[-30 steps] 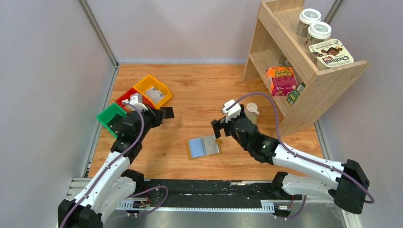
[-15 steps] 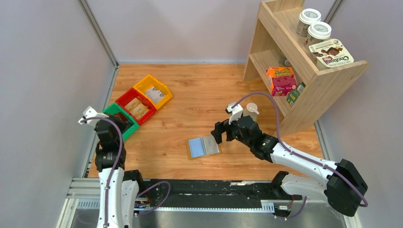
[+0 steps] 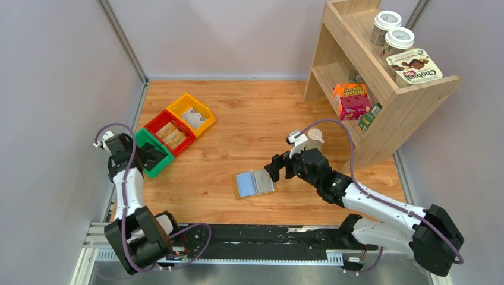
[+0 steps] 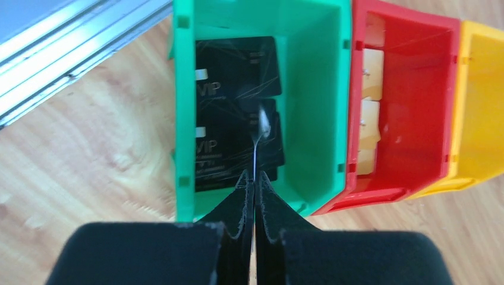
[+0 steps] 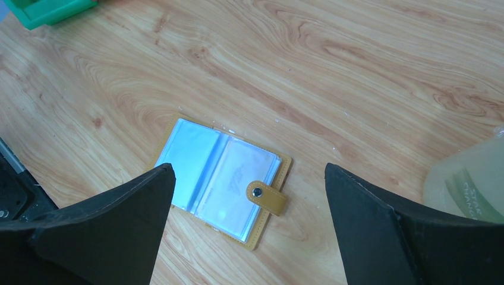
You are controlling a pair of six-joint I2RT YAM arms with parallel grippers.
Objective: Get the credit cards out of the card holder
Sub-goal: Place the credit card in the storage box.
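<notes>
— Your left gripper (image 4: 254, 178)?
— Clenched on a card (image 4: 255, 151) seen edge-on, over the green bin (image 4: 312, 89). Black cards (image 4: 235, 68) lie inside.
— And the right gripper (image 5: 248, 169)?
— Spread wide above the holder (image 5: 214, 178), which lies open at frame centre. You have bare table (image 5: 356, 77) round its edges and a cup (image 5: 469, 178) at far right.

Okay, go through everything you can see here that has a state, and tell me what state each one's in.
holder, open flat, tab unsnapped.
left gripper, shut on card, edge-on over green bin.
right gripper, open, above holder.
green bin, black cards lying inside.
red bin, packets inside.
cups, lids on.
</notes>
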